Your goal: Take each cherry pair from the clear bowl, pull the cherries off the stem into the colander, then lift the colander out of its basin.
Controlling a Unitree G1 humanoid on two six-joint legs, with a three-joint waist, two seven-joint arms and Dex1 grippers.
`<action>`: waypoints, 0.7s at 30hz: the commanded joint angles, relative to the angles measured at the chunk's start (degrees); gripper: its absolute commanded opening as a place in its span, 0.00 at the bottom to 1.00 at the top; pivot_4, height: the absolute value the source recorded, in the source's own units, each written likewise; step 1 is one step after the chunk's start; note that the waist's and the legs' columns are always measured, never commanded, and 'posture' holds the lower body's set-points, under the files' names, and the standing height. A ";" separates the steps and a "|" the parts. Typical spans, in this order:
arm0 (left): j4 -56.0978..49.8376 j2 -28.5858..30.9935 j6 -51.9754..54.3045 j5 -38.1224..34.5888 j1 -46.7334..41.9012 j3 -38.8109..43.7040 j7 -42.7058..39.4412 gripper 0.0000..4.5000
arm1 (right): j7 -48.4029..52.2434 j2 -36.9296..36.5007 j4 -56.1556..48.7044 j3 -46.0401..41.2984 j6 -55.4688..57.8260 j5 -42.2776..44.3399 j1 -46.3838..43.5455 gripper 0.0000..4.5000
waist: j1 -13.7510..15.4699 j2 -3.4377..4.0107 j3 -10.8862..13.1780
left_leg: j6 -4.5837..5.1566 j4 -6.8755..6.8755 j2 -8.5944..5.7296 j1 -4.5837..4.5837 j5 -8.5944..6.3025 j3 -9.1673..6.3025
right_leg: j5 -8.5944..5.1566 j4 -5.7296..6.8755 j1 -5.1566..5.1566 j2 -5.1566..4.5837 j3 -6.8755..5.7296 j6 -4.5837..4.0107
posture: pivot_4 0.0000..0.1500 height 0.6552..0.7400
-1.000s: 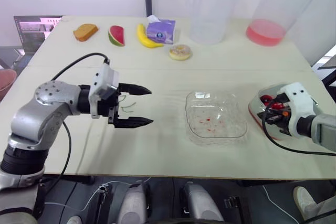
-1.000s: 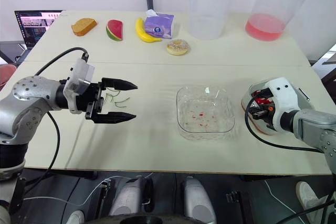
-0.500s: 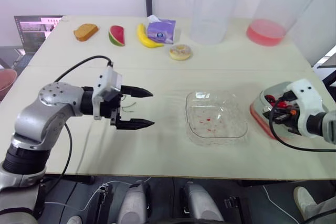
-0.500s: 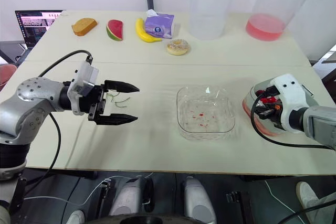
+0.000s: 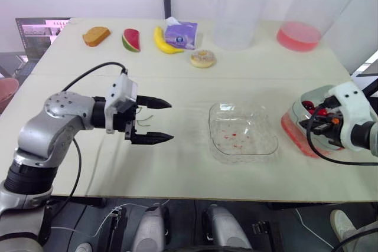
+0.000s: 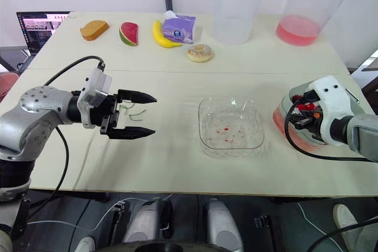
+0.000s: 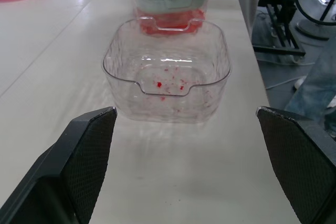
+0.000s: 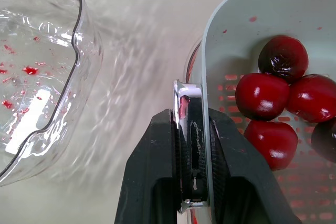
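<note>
Bowl point(image 5: 260, 140) empty, so we clamp right gripper point(image 8: 190, 119) on colander point(image 8: 231, 14) rim to lift it from basin point(image 5: 293, 129); left gripper point(image 5: 170, 121) hangs wide open, empty.

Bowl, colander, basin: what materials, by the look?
Bowl: clear glossy plastic, likely; see-through, rippled walls.
Colander: pale green matte plastic, probably; opaque, slotted floor.
Basin: red-tinted translucent plastic, seemingly; light glows through it.

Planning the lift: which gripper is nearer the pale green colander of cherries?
Right. The right gripper grips the pale green colander by its rim; the left gripper hovers open to the left of the clear plastic bowl.
</note>
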 commanded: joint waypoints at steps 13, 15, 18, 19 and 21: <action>-0.35 -0.05 -0.52 0.12 -1.23 0.15 -0.55 1.00 | -0.20 0.26 -2.25 -4.26 1.21 -1.12 -0.79 0.05 | -0.01 0.00 0.00 | 0.00 0.00 0.00 0.00 0.00 0.00 | 0.00 0.00 0.00 0.00 0.00 0.00 | 1.00 1.00; -0.32 -0.09 -0.57 0.16 -1.25 0.11 -0.56 1.00 | -0.24 0.31 -2.32 -4.30 1.35 -1.13 -0.93 0.05 | 0.01 0.00 0.00 | 0.00 0.00 0.00 0.00 0.00 0.00 | 0.00 0.00 0.00 0.00 0.00 0.00 | 1.00 1.00; 0.04 -0.26 -0.61 0.33 -1.53 -0.12 -0.57 1.00 | -0.34 0.10 -2.57 -4.38 1.46 -1.10 -1.86 0.05 | 0.02 0.00 0.00 | 0.00 0.00 0.00 0.00 0.00 0.00 | 0.00 0.00 0.00 0.00 0.00 0.00 | 1.00 1.00; 0.14 -0.29 -0.62 0.37 -1.61 -0.18 -0.57 1.00 | -0.36 -0.05 -2.74 -4.46 1.66 -0.99 -2.36 0.05 | -0.01 0.00 0.00 | 0.00 0.00 0.00 0.00 0.00 0.00 | 0.00 0.00 0.00 0.00 0.00 0.00 | 1.00 1.00; 0.31 -0.34 -0.56 0.41 -1.73 -0.25 -0.57 1.00 | -0.43 -0.19 -3.04 -4.51 2.15 -0.77 -3.49 0.05 | -0.03 0.00 0.00 | 0.00 0.00 0.00 0.00 0.00 0.00 | 0.00 0.00 0.00 0.00 0.00 0.00 | 1.00 1.00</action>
